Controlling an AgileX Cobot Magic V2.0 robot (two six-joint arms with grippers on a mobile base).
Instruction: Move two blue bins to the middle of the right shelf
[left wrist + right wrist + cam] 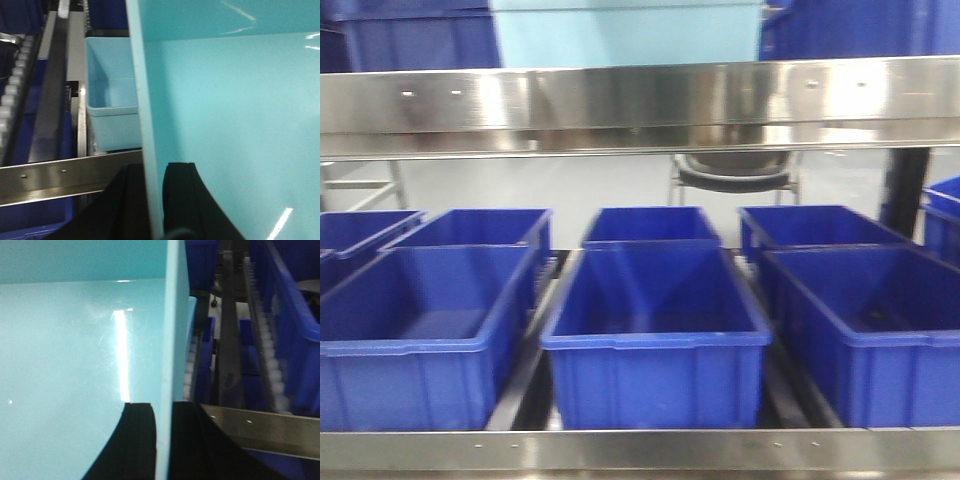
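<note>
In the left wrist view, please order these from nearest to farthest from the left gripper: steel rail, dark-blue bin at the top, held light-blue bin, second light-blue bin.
1. held light-blue bin, wall between the left gripper fingers.
2. steel rail, lower left.
3. second light-blue bin, beyond the rail.
4. dark-blue bin, top, behind it.

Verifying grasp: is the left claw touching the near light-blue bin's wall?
Touching. Left wrist view: the left claw pinches the near light-blue bin wall, both fingers flush against it.

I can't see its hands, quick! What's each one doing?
Left gripper: closed on a wall of the pale bin.
Right gripper: closed on a wall of the pale bin.
</note>
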